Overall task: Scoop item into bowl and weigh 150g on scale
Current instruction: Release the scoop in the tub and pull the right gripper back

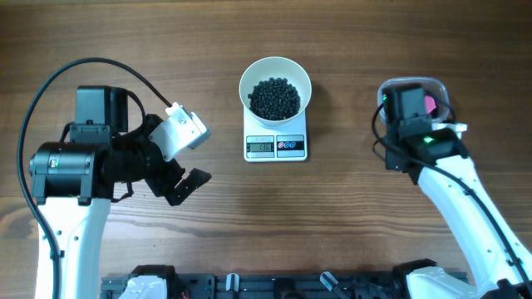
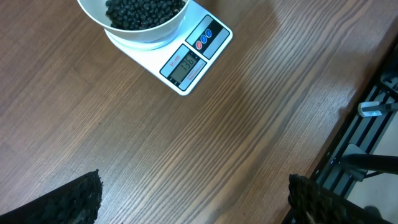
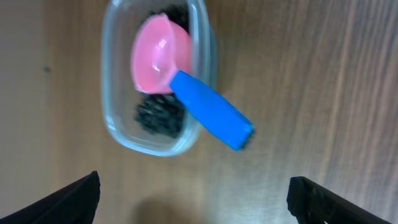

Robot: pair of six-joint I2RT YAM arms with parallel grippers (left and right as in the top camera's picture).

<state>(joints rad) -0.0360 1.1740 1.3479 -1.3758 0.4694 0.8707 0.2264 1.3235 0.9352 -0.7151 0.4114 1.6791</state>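
Both spread and empty: left pincer, right pincer.
We see beads heaped in the bowl on the scale; the scoop lies in the tub.

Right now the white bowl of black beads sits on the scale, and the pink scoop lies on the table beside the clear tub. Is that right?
Not quite. The pink scoop lies inside the clear tub, its blue handle over the rim, as the right wrist view shows. The rest holds: the white bowl of black beads sits on the scale.
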